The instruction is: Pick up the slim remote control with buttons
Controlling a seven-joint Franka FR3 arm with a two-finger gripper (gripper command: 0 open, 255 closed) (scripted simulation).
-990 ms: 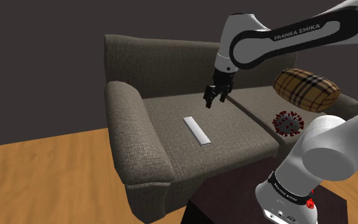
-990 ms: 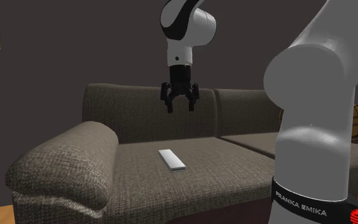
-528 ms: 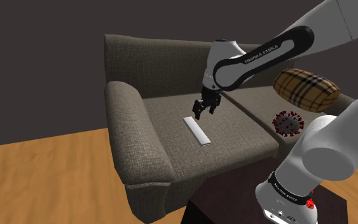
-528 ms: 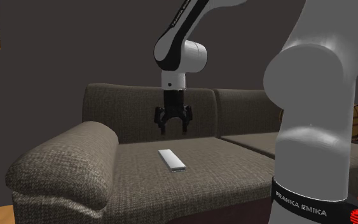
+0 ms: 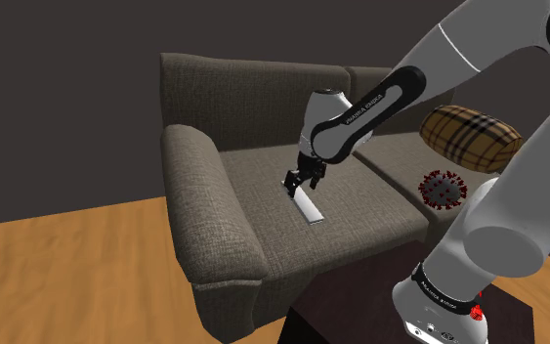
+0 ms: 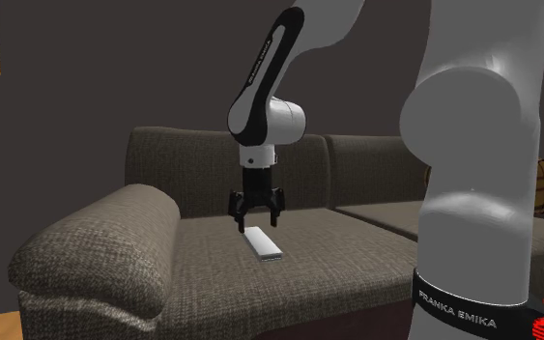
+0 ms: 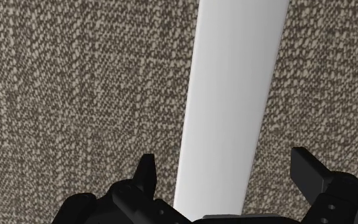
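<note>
Wrist view — white remote [image 7: 231, 95] lies lengthwise away from the tool [image 7: 222, 158] — fingers spread astride it.

Remote [image 5: 307, 205] on sofa seat [image 5: 261, 200] — nr armrest [image 5: 204, 200], gripper [image 6: 256, 221] over its back end

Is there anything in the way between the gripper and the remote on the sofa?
Nothing visible. The open gripper hangs right over one end of the remote, straddling it, with only bare sofa seat around it.
</note>
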